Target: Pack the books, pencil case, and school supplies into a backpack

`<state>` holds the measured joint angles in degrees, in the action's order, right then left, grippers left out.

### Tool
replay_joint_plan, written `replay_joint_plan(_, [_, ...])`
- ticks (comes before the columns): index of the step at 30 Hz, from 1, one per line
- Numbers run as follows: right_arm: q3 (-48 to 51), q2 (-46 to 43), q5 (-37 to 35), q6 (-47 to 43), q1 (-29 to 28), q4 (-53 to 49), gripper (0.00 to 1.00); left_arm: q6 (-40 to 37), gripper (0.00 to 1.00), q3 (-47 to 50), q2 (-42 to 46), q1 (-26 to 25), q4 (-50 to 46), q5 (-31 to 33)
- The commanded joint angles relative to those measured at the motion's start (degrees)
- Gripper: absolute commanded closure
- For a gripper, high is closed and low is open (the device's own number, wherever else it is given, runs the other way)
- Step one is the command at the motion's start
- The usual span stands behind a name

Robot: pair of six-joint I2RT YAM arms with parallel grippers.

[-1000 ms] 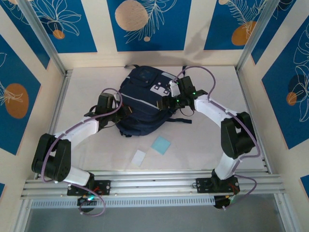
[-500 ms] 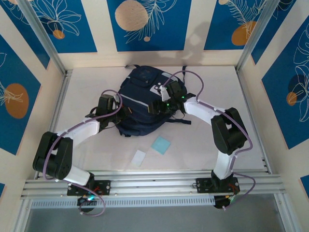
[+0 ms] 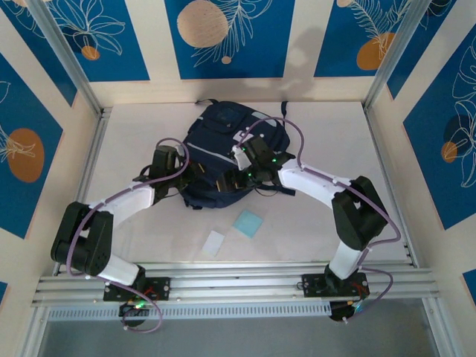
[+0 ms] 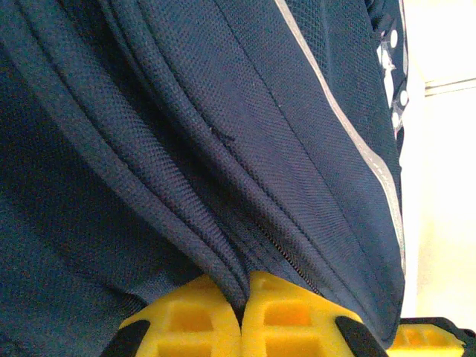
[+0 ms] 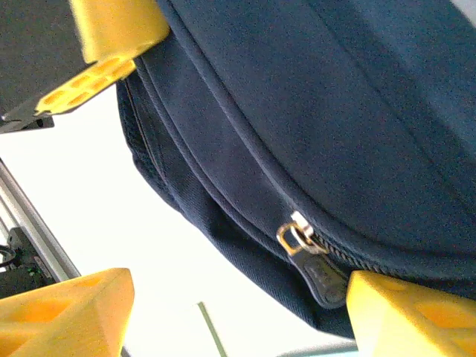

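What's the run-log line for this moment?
left hand: shut on navy-blue fabric backpack | right hand: open near dark zipper pull | light-blue square pad, white rectangular piece: on table

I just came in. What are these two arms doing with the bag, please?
Two robot arms are working on a navy backpack lying on the table. The left gripper is shut on a fold of its fabric. The right gripper is open at the bag's edge, with the zipper pull close to one finger, not yet gripped. A light-blue pad and a small white piece lie on the table, unpacked.
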<state>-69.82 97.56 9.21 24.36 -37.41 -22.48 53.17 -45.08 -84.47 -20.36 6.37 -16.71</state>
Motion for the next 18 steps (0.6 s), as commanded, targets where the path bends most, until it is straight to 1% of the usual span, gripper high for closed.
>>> replay_joint_plan(1, [2.3, -4.0, -1.4, 3.0, 3.4, -1.7, 0.26, -4.9, 0.94, -1.4, 3.0, -0.7, -0.9, -1.0])
replay_joint_plan(2, [3.2, -4.8, -1.6, 4.5, 4.5, -0.5, 0.26, -6.5, 0.86, -1.9, 3.9, -0.7, -2.9, -0.2])
replay_joint_plan(3, [3.9, -5.5, -1.7, 6.1, 5.4, 0.9, 0.28, -8.2, 0.75, -2.4, 4.8, -0.7, -5.4, 0.6])
replay_joint_plan(5, [4.3, -5.7, -2.3, 8.8, 6.5, 3.3, 0.29, -11.4, 0.59, -3.3, 6.5, -0.8, -9.3, 1.9])
replay_joint_plan(6, [4.2, -5.2, -2.8, 10.3, 6.8, 4.2, 0.3, -13.2, 0.51, -3.7, 7.5, -0.8, -11.3, 2.5])
replay_joint_plan(7, [3.8, -4.6, -3.1, 11.6, 7.0, 4.9, 0.31, -14.6, 0.47, -4.0, 8.2, -0.8, -12.7, 3.0])
replay_joint_plan(10, [1.5, -1.4, -4.6, 16.0, 7.3, 4.8, 0.35, -18.1, 0.41, -4.4, 10.9, -1.5, -16.9, 4.7])
replay_joint_plan(13, [1.1, 1.9, -2.6, 19.9, 7.3, 8.3, 0.39, -19.9, 0.39, -4.3, 12.8, -4.0, -19.8, 8.6])
replay_joint_plan(15, [1.0, 3.8, -1.3, 22.7, 7.3, 10.6, 0.48, -19.1, 0.38, -3.3, 13.3, -6.2, -19.1, 10.0])
replay_joint_plan(16, [1.0, 4.5, -1.2, 23.9, 7.3, 11.2, 0.5, -18.4, 0.38, -2.6, 13.2, -7.2, -18.1, 10.1])
replay_joint_plan(17, [1.0, 5.1, -1.0, 25.0, 7.3, 12.2, 0.56, -17.6, 0.38, -1.8, 13.0, -8.6, -16.8, 10.6])
replay_joint_plan(18, [1.5, 5.4, -0.6, 26.3, 7.3, 13.9, 0.68, -17.1, 0.38, -1.3, 12.5, -10.0, -15.7, 11.3])
